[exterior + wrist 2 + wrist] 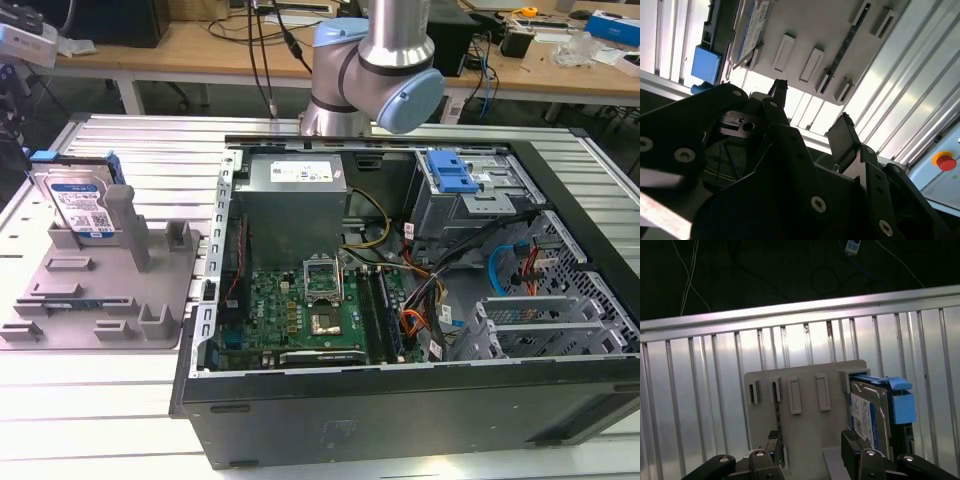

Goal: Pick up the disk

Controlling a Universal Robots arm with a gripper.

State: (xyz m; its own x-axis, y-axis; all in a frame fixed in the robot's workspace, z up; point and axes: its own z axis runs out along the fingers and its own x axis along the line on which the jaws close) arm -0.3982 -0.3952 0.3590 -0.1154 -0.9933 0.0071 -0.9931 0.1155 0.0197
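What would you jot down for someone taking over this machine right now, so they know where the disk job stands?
Pincer: open, holding nothing, pointed toward the grey tray.
Disk: standing on edge in that tray, at the exterior view's left, beside the open computer case. Off to one side of the pincer's fingers, not touching them.
Done: nothing grasped.
Left: the disk is not yet gripped or lifted.

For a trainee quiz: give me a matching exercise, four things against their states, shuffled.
1 silver rectangular hard drive, blue rails
2 grey plastic tray
3 black metal computer case
4 black robot hand

A side off, green board showing
B open, empty
C upright in the tray
D flat on ribbed metal table

Pairs: 1-C, 2-D, 3-A, 4-B
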